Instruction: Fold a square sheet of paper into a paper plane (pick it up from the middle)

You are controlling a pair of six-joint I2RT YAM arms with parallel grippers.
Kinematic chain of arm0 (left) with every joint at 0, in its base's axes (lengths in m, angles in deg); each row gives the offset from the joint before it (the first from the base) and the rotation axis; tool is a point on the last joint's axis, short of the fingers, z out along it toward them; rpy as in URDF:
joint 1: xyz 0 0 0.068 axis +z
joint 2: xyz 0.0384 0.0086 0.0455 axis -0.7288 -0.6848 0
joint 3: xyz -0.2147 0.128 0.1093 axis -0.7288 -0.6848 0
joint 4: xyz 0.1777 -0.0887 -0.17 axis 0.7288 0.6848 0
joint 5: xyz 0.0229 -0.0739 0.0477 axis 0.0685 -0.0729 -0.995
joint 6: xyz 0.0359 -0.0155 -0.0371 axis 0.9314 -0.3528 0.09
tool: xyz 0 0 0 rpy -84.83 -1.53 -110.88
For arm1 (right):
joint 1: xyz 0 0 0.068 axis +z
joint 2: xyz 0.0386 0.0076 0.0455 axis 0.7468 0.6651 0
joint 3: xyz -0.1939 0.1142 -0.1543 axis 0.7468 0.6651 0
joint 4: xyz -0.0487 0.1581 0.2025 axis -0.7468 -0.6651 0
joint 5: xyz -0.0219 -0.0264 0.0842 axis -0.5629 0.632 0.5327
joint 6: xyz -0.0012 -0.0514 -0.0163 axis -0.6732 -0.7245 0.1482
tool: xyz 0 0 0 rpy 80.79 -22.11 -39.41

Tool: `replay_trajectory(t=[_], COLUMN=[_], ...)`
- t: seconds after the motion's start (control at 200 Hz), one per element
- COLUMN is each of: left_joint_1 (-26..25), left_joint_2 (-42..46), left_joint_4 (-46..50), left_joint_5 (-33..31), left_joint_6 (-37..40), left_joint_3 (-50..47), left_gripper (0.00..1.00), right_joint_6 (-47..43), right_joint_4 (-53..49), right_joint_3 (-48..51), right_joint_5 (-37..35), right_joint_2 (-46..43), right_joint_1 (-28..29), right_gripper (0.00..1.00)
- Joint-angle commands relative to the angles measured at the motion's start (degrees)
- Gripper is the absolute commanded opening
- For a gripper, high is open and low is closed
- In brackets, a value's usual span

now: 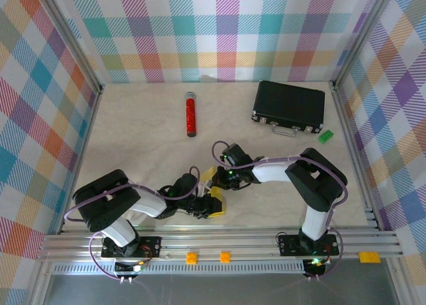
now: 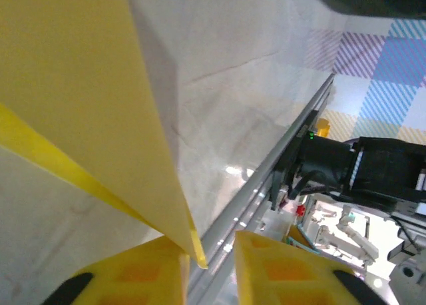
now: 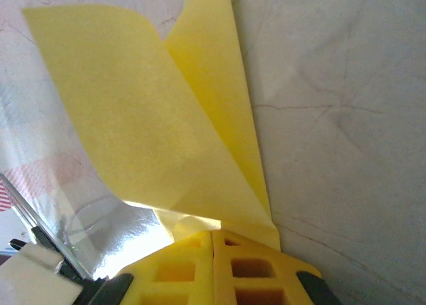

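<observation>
**Top view, left to right.** Your left arm (image 1: 116,208) reaches rightward along the near edge of the table (image 1: 133,132). Toward the back, the red cylinder (image 1: 191,115) lies alone, well apart from both arms. The left gripper (image 1: 212,205) sits near the middle of the table's front, just beside the right gripper (image 1: 216,178). The paper (image 3: 153,112) is between them. Further right, the black case (image 1: 289,107) lies at the back, with the green block (image 1: 325,136) just beside its right corner. The right arm (image 1: 313,185) bends leftward to the paper.

**Left wrist view.** You see the left gripper's fingers (image 2: 133,278) standing apart, with a plain gap between them. The paper's pointed corner comes down into that gap, close beside the finger at picture left. The other finger is clear of it, so this gripper grips nothing.

**Right wrist view.** The right gripper's fingers (image 3: 180,265) are pressed together, pinching the paper at a folded corner. From the pinch the paper fans away in two layers: a long narrow strip, and a broad flap curling over to the left above the table.
</observation>
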State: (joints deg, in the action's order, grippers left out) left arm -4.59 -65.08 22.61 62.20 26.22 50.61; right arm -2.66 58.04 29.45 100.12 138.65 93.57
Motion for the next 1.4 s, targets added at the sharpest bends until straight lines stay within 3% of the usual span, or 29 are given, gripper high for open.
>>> replay_trajectory(t=[0.0,0.2,0.29,0.46,0.62,0.82,1.095,1.395], left_joint_1=[-0.6,1.9,4.5,8.7,10.5,10.5,10.4,10.4], left_joint_2=[6.0,26.0,33.8,34.9,27.5,15.9,8.7,0.9], left_joint_4=[6.1,30.2,39.6,45.2,40.6,24.6,27.8,19.9], left_joint_5=[-2.0,-11.6,-13.0,-10.0,-4.2,5.3,4.9,6.7], left_joint_6=[2.4,7.4,9.9,12.5,13.2,8.5,11.4,9.6], left_joint_3=[-0.6,-0.3,0.6,1.7,4.7,7.3,11.9,11.3], left_gripper=[0.28,0.29,0.28,0.26,0.12,0.0,0.0,0.0], right_joint_6=[2.5,8.8,11.3,15.2,21.4,24.7,23.7,22.7], right_joint_4=[-6.5,1.4,4.4,6.9,10.7,13.0,11.8,10.2], right_joint_3=[4.4,7.4,8.6,10.8,14.3,15.4,15.0,15.2], right_joint_5=[-5.2,-5.7,-6.5,-8.5,-14.4,-17.1,-16.9,-17.0], right_joint_2=[3.9,0.8,-0.3,-3.0,-5.8,-5.7,-5.4,-6.0], right_joint_1=[0.9,0.9,0.9,1.2,3.5,4.9,5.0,5.0], right_gripper=[0.02,0.02,0.02,0.03,0.03,0.03,0.02,0.02])
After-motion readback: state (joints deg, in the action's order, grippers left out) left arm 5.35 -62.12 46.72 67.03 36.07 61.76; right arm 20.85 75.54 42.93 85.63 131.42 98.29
